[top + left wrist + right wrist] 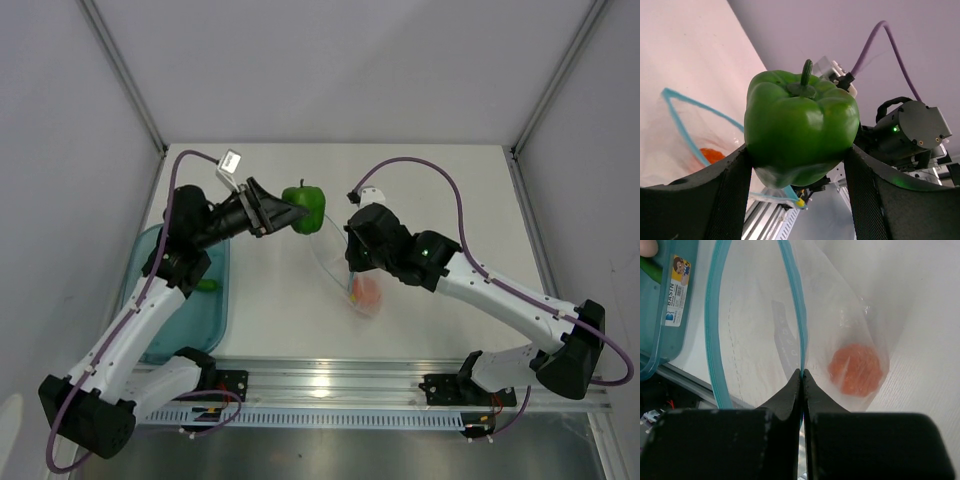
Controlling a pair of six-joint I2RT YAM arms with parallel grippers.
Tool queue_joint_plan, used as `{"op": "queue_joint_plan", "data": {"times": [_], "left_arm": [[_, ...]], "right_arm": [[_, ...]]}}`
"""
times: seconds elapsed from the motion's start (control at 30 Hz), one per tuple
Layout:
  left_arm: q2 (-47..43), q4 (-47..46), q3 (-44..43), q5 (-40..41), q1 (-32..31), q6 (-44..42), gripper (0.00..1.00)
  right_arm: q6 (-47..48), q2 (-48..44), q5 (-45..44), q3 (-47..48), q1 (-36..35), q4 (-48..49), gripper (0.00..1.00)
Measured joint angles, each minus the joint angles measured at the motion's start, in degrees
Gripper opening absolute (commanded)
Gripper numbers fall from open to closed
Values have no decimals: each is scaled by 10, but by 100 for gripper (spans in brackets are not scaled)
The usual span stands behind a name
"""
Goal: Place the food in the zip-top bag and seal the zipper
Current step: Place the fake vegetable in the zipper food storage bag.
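While the green bell pepper (800, 130) hung in the air just beside the mouth of the zip-top bag (340, 262), we saw it clamped at its flanks by the left pincer (283, 212). The fingers (725, 195) stood fairly wide because the pepper filled the gap between them. It sat upright in that grip, stem up, above the counter (430, 190) and not yet inside the bag.

The bag itself hung by its rim between the two arms. Its mouth gaped toward the pepper, and the light-blue zipper (715, 315) was parted into two strips. We judged that gap to be the work of the right pincer (802, 379). Its jaws were fully closed on one strip of the zipper, apparently to hold the mouth open and steady for the incoming piece. An orange round fruit (856, 369) already rested deep inside the bag.

At the counter's left edge stood a teal tray (222, 290) holding a small green piece (206, 285), well apart from the bag. By our reckoning, loading was under way, with sealing yet to come. The broad pepper looked a snug fit for the opening.
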State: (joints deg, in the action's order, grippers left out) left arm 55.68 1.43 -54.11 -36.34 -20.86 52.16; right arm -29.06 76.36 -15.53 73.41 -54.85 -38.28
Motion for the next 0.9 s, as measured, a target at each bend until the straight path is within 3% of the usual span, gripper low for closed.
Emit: {"op": "queue_joint_plan", "data": {"times": [0.17, 0.43, 0.9], "left_arm": [[35, -49, 6, 0, -35, 22, 1], [61, -45, 38, 29, -64, 44, 1], [61, 86, 51, 113, -99, 42, 1]], "right_arm": [[-7, 0, 0, 0, -3, 0, 0], [-14, -1, 0, 0, -6, 2, 0], [-25, -17, -5, 0, -9, 5, 0]]}}
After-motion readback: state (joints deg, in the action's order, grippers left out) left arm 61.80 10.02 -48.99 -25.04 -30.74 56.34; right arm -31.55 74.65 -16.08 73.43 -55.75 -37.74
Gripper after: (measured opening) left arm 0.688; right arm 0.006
